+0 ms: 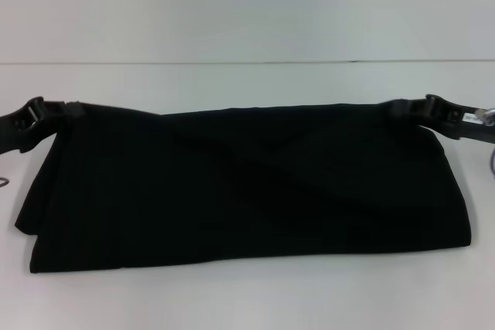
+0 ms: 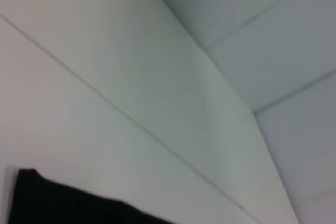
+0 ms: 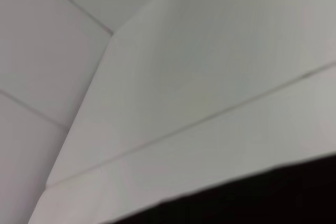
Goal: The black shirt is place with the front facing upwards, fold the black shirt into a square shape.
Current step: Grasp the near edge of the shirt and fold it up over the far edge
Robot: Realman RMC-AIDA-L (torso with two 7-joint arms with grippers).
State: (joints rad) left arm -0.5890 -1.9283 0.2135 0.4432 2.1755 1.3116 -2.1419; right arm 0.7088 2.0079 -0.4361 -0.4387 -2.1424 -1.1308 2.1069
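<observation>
The black shirt lies across the white table as a wide folded band, plain black side up. Its lettering and neck label are hidden. My left gripper is shut on the shirt's far left corner. My right gripper is shut on the far right corner. The far edge runs taut between them. The near edge rests on the table, with a loose flap at the near left. A black strip of the shirt shows in the left wrist view and in the right wrist view.
The table's far edge meets a pale wall behind the shirt. A thin cable hangs at the right border, and a small dark loop sits at the left border. Bare table shows in front of the shirt.
</observation>
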